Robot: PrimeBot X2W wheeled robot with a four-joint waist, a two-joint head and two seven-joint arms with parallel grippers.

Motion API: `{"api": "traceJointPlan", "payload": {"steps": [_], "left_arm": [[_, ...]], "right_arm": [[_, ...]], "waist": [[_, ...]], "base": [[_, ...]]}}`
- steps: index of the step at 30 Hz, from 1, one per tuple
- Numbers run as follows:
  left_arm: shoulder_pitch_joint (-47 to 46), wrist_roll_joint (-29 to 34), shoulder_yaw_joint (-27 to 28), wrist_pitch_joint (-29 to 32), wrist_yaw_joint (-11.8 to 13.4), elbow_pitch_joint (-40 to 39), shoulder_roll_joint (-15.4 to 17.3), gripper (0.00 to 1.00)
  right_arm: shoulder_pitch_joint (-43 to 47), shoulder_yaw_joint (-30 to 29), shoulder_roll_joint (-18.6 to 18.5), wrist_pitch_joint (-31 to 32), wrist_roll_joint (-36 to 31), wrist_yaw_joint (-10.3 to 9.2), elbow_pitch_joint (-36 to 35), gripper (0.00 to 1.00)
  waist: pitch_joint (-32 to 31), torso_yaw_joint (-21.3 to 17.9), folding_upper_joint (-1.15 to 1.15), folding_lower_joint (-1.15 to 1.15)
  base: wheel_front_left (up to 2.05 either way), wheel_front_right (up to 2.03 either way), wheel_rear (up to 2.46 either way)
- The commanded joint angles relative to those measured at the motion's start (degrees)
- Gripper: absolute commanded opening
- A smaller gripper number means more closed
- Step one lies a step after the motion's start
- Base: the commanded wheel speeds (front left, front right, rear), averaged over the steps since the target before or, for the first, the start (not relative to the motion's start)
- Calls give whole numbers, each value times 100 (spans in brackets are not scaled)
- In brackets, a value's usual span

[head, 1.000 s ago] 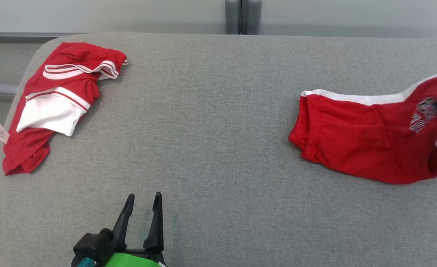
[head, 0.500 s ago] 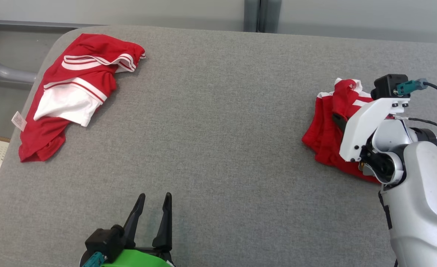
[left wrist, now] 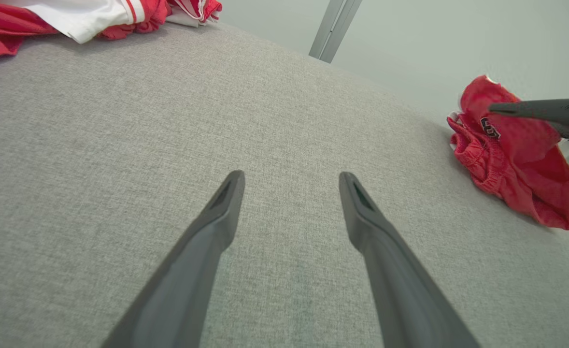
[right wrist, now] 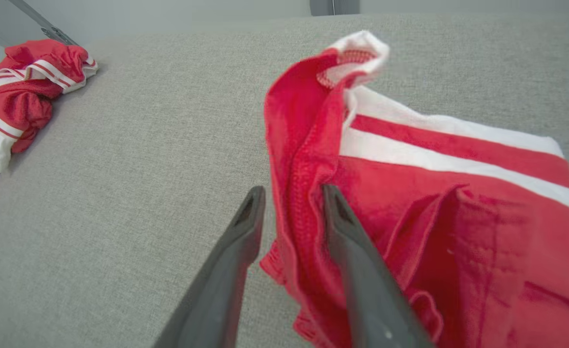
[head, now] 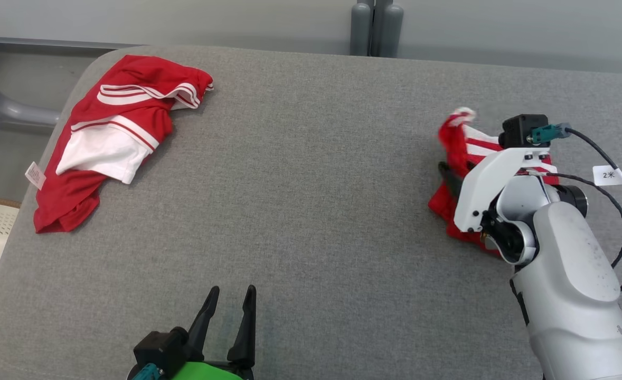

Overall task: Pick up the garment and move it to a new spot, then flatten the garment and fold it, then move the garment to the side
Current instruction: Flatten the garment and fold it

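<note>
Red shorts [head: 454, 141] with white stripes, bunched in a heap at the right side of the grey surface [head: 311, 211]. One fold raised into a ridge, white hem curled over at its top. Elastic waistband and a small dark logo on the side facing the left wrist camera.

Right hand [right wrist: 291, 193] low at the heap's left edge, fingers parted, the raised fold standing between them. Cloth against the right finger; a sliver of bare grey between the cloth and the left finger. Open around the fold, not clamped on it. Pale forearm behind, reaching in from the lower right of the head view, a white tag [head: 609, 174] just beside the wrist.

Left hand [head: 233, 289] at the near edge, left of centre, fingers wide apart and pointing out across bare surface. Open, gripping no cloth.

Red and white shirt [head: 115, 137] crumpled at the far left corner, well apart from the shorts, a small label at its left side. Grey post [head: 377, 26] upright beyond the far edge, against a pale wall.
</note>
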Motion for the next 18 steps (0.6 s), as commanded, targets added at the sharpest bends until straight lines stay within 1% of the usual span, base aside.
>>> {"api": "traceJointPlan", "payload": {"steps": [1, 4, 6, 10, 11, 14, 15, 17, 18], "left_arm": [[72, -78, 12, -1, -27, 26, 13, 100], [161, -37, 95, -1, -4, 66, 14, 100], [248, -13, 195, -1, 23, 77, 13, 100], [501, 57, 437, -1, 50, 31, 12, 100], [566, 88, 520, -1, 59, -6, 14, 100], [721, 145, 756, -1, 69, -146, 13, 100], [763, 180, 833, -1, 67, -217, 12, 100], [830, 261, 984, 0, 58, -340, 13, 100], [855, 314, 1054, -1, 48, -392, 12, 100]], "right_arm": [[59, 123, 6, -148, 96, 2, -25, 100], [306, 531, 9, -392, 277, 2, -285, 100], [538, 763, -36, -645, 369, 2, -615, 100], [1280, 964, -418, -1350, 371, 1, -1314, 100], [1478, 996, -582, -1605, 290, 2, -1515, 100], [2074, 813, -837, -2330, 307, 2, -1806, 100], [2285, 649, -941, -2640, 271, 2, -1845, 100], [2637, 478, -1166, -3223, 78, 1, -1839, 100], [2790, 380, -1191, -3479, 26, 1, -1777, 100]], "waist": [[-77, -34, 0, 0], [-221, -104, 0, 0], [-364, -174, 0, 0], [-733, -327, 0, 0], [-815, -369, 0, 0], [-1002, -467, 0, 0], [-1040, -497, 0, 0], [-1098, -533, 0, 0], [-1124, -549, 0, 0]], "base": [[0, 0, 0], [0, 0, 0], [0, 0, 0], [0, 0, 0], [0, 0, 0], [0, 0, 0], [0, 0, 0], [0, 0, 0], [0, 0, 0]]}}
